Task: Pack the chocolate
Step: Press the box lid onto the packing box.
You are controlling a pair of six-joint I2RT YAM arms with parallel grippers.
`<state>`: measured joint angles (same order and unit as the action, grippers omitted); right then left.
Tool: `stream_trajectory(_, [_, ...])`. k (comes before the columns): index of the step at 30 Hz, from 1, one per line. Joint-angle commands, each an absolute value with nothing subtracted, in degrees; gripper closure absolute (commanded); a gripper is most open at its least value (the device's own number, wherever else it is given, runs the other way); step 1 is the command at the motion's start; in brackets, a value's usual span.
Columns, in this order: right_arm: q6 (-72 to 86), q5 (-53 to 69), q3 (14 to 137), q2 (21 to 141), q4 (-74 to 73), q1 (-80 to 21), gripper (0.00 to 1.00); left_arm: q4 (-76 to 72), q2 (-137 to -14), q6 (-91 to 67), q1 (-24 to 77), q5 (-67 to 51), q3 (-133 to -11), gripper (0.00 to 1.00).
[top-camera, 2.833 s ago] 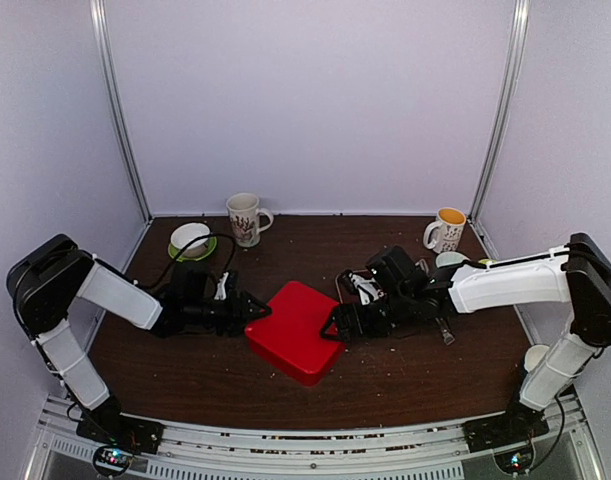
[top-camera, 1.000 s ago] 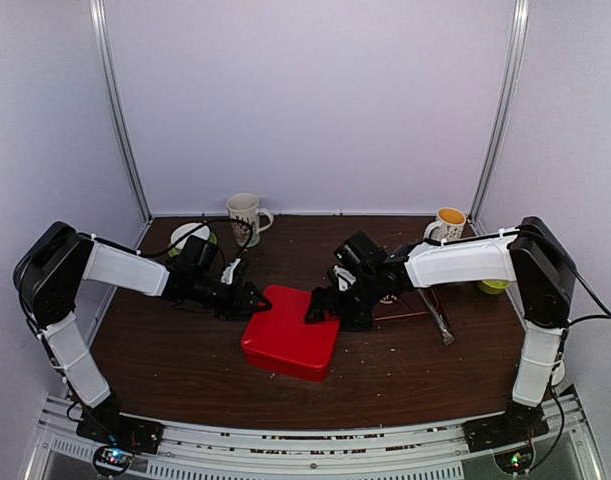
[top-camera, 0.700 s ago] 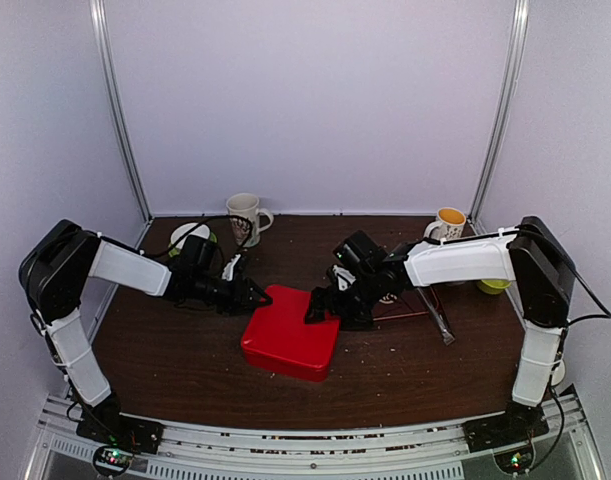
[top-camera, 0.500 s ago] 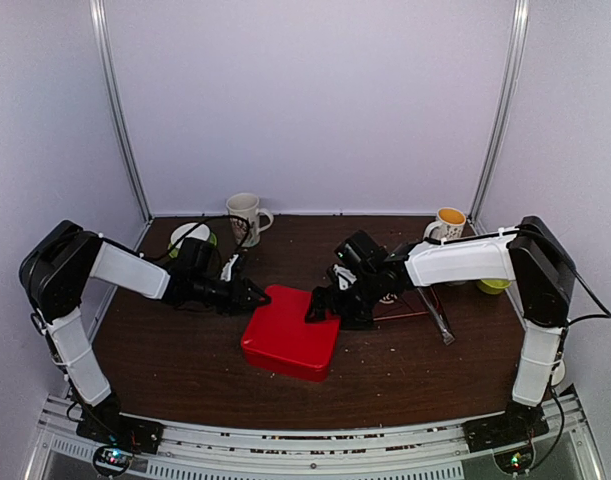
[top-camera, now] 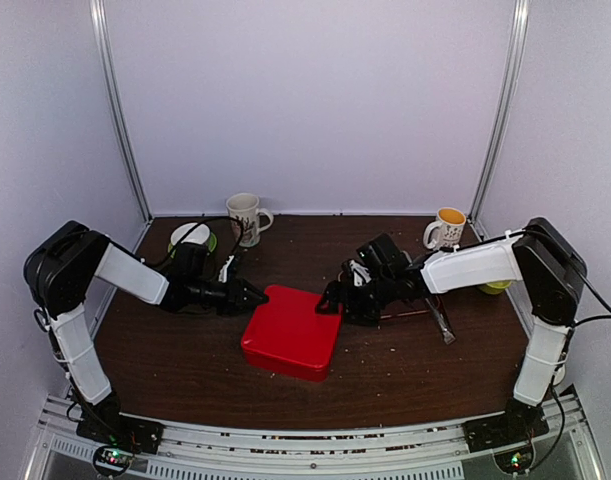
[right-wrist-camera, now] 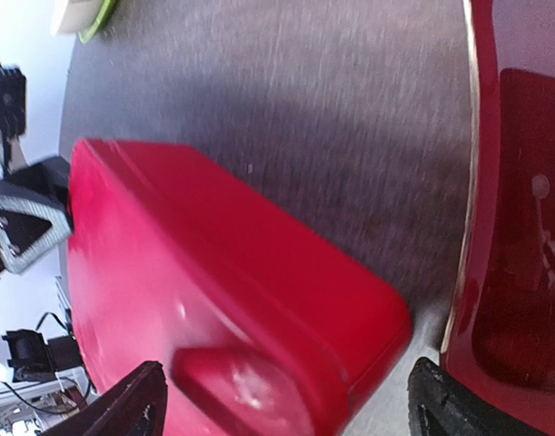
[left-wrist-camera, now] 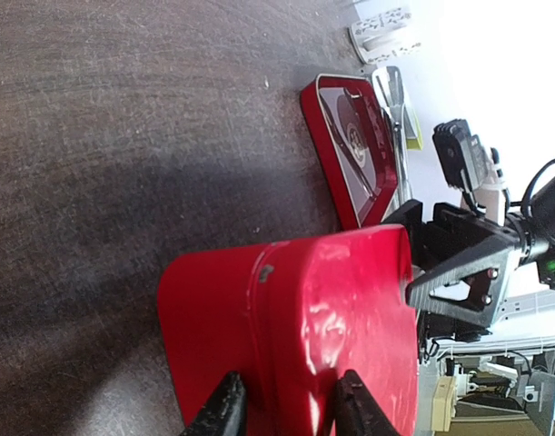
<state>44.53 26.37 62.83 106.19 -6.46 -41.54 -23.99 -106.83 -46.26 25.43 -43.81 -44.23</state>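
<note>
A closed red box (top-camera: 290, 335) lies in the middle of the brown table. No chocolate pieces show in any view. My left gripper (top-camera: 251, 297) is at the box's far left corner. In the left wrist view (left-wrist-camera: 289, 411) its fingers (left-wrist-camera: 224, 409) are closed on a rim of the red box (left-wrist-camera: 295, 318). My right gripper (top-camera: 330, 300) is at the box's far right corner. In the right wrist view (right-wrist-camera: 291, 404) its fingertips (right-wrist-camera: 141, 400) stand wide apart on either side of that corner of the box (right-wrist-camera: 232, 300), not pressing on it.
A flat red tin lid (left-wrist-camera: 350, 150) lies right of the box under my right arm, also in the right wrist view (right-wrist-camera: 522, 227). Metal tongs (top-camera: 437, 318) lie beside it. A patterned mug (top-camera: 245, 218), a white bowl (top-camera: 190, 238) and an orange-filled mug (top-camera: 447, 230) stand at the back.
The box has been turned and shifted slightly left since 2.8 s ago. In the last half second my right arm has drawn back to the right. The left gripper stays at its corner.
</note>
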Motion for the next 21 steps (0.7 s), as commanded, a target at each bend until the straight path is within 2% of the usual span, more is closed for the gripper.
stream_trajectory(1, [45.34, 27.32, 61.73, 105.21, -0.43, -39.46, 0.09, -9.3, -113.47, -47.03, 23.28, -29.7, -39.37, 0.67])
stream_trajectory(7, [49.7, 31.5, 55.11, 103.8, 9.73, -37.31, 0.24, -10.15, -112.42, -47.35, 23.25, -29.17, -38.78, 0.67])
stream_trajectory(16, [40.93, 25.33, 53.36, 95.31, 2.99, -37.09, 0.33, -7.78, -110.39, -46.46, 23.53, -27.54, -40.06, 0.67])
stream_trajectory(17, [40.54, 25.51, 52.87, 94.49, 3.44, -37.17, 0.36, -7.68, -110.39, -46.29, 23.62, -27.41, -40.15, 0.67])
stream_trajectory(21, [41.41, 33.22, 51.74, 95.01, 9.58, -37.79, 0.59, -6.63, -110.19, -45.73, 23.75, -26.52, -40.73, 0.67])
